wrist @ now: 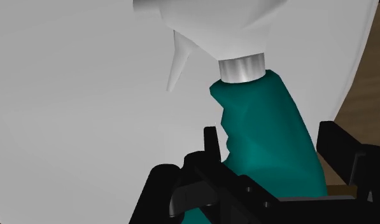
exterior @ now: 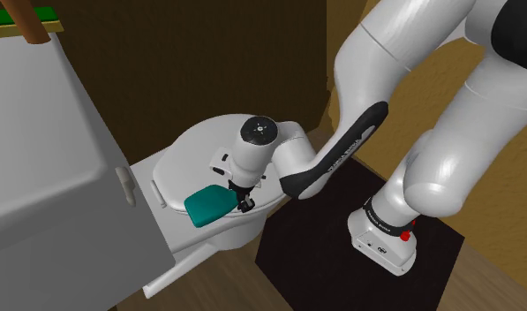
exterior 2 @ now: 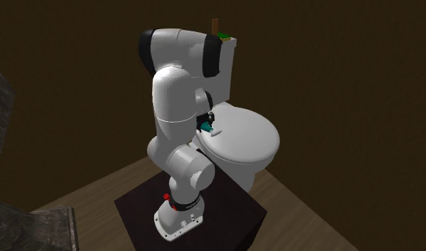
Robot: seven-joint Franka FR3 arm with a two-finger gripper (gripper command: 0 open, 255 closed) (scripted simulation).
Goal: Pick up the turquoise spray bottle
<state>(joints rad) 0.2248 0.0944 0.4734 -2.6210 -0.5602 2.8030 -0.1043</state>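
gripper state: the gripper point(wrist: 274, 137) was spread open, with one black finger point(wrist: 211, 145) on each side of the bottle's body. It was straddling, not pinching. Whether a pad had already brushed the plastic, I honestly couldn't tell.

bottle location: the turquoise spray bottle point(wrist: 271, 153) lay on its side on the closed toilet lid point(exterior: 195, 146), right under the hand, at the lid's edge nearest the stand point(exterior: 341, 256).

which way from the gripper: pretty much no offset, since the body sat between the fingers. In the shoulder view the teal body stuck out from the hand toward 8 o'clock.

long axis: it ran roughly 8 to 2 o'clock in the shoulder view, with the base at 8. The silver collar point(wrist: 242, 67) and white trigger head point(wrist: 214, 19) pointed toward 2, tucked beneath the wrist.

grip line vs axis: the fingers' closing line crossed the long axis, so a squeeze looked set to land on the body's narrower sides just below the collar.

my read on the move: close, then lift straight up. No sideways shuffle seemed needed. That smooth curved body might squirm or roll on the lid if one finger got there first.

farther off: the toilet tank point(exterior: 41, 132) sat at about 10 o'clock from the bottle, well apart from it.
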